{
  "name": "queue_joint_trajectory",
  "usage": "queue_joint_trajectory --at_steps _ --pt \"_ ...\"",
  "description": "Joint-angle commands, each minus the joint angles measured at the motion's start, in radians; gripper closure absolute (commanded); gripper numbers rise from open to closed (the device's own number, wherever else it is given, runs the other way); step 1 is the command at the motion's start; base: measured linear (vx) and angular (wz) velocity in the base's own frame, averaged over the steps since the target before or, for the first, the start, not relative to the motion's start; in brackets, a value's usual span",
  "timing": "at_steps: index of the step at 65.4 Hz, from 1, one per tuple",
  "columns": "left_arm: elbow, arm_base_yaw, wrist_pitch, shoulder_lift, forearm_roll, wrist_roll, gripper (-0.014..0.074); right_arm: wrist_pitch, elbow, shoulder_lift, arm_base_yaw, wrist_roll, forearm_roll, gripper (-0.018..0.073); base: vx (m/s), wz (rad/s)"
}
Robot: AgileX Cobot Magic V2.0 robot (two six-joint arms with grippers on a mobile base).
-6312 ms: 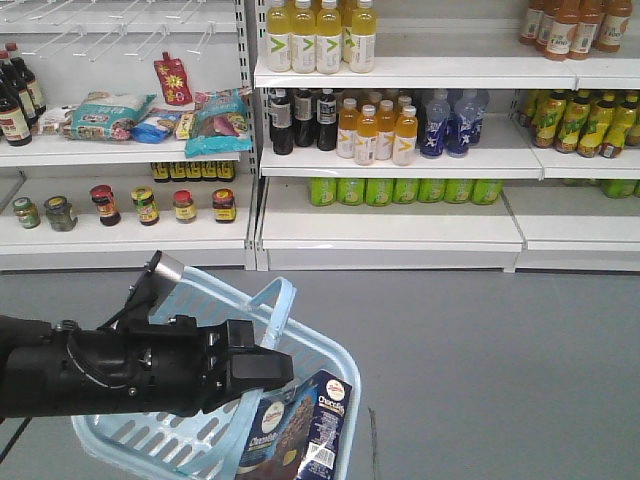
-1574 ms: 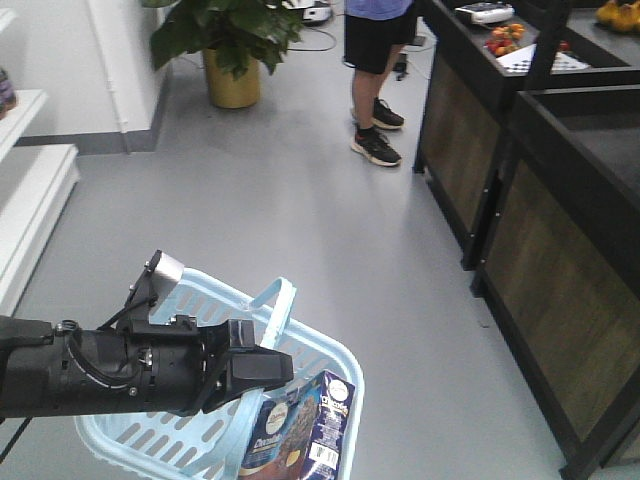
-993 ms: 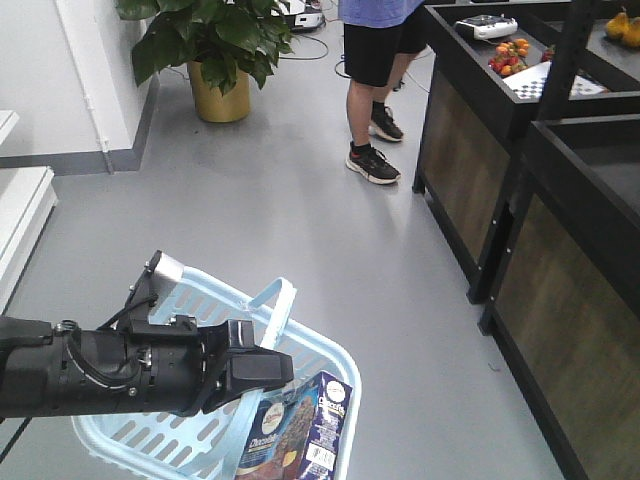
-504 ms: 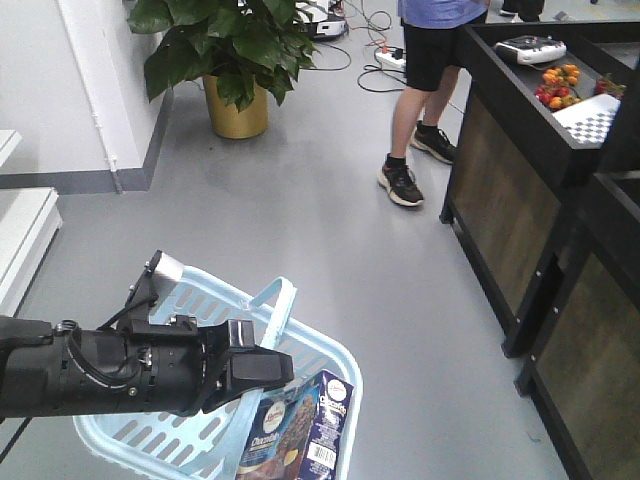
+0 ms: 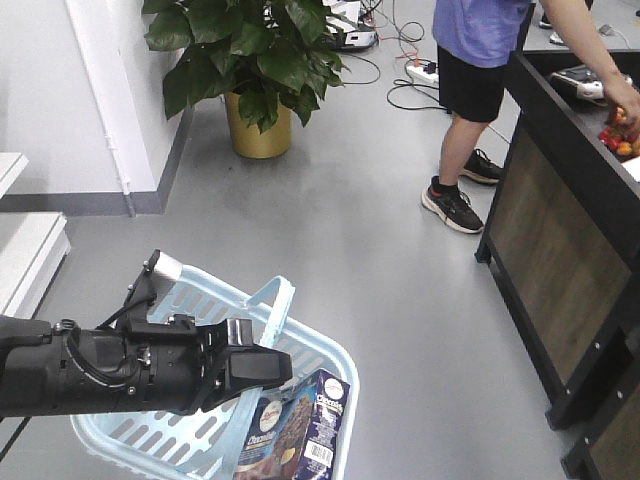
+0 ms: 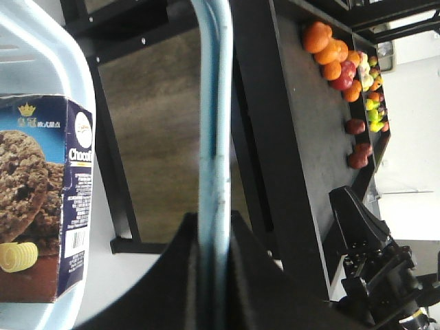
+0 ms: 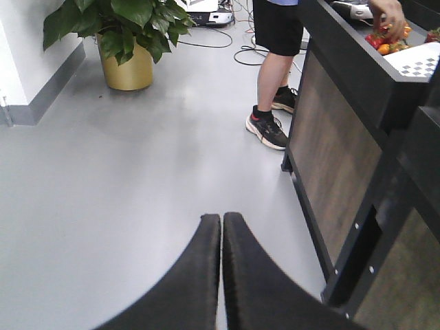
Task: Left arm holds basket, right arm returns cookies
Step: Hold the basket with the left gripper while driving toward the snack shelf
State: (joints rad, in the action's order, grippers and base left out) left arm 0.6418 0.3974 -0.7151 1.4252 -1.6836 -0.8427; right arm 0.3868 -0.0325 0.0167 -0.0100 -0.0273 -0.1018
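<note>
From my remote seat, the cabled black left arm (image 5: pixel 100 375) reaches over the pale blue slotted plastic shopping basket (image 5: pixel 330 347). Its left tool (image 6: pixel 213 258) is clamped on the flat loop handle (image 6: pixel 212 124). The dark navy rectangular cookie carton (image 5: pixel 300 432) leans tilted inside the basket, at its near right corner. My right tool (image 7: pixel 221 230) shows both black fingers pressed together with nothing between them, above the grey floor (image 7: pixel 103 179).

Background's just a big leafy plant (image 5: pixel 250 50) in a gold pot (image 5: pixel 258 130) by the white wall (image 5: pixel 60 90), cables (image 5: pixel 395 60) on the grey floor (image 5: pixel 350 260), and a person (image 5: pixel 480 60) in blue shirt and black shorts at a dark wood-panelled counter (image 5: pixel 560 250) with orange and red fruit (image 6: pixel 337 58) on top.
</note>
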Motion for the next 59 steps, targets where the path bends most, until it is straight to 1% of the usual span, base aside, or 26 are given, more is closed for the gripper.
queue_joint_trajectory --at_steps 1,21,34,44,59 --pt "0.028 0.004 -0.051 -0.036 -0.092 -0.014 0.0603 -0.074 0.004 0.005 -0.001 0.01 -0.006 0.0563 0.38 0.03" --pt "0.028 0.004 -0.051 -0.036 -0.092 -0.014 0.0603 -0.074 0.004 0.005 -0.001 0.01 -0.006 0.0563 0.36 0.04" --pt "0.028 0.004 -0.048 -0.036 -0.092 -0.014 0.0603 -0.074 0.004 0.005 -0.001 0.01 -0.006 0.0563 0.32 0.22" --pt "0.028 0.004 -0.048 -0.036 -0.092 -0.014 0.0603 -0.074 0.004 0.005 -0.001 0.01 -0.006 0.0563 0.28 0.51" --pt "0.028 0.004 -0.048 -0.036 -0.092 -0.014 0.0603 -0.074 0.004 0.005 -0.001 0.01 -0.006 0.0563 0.25 0.75"
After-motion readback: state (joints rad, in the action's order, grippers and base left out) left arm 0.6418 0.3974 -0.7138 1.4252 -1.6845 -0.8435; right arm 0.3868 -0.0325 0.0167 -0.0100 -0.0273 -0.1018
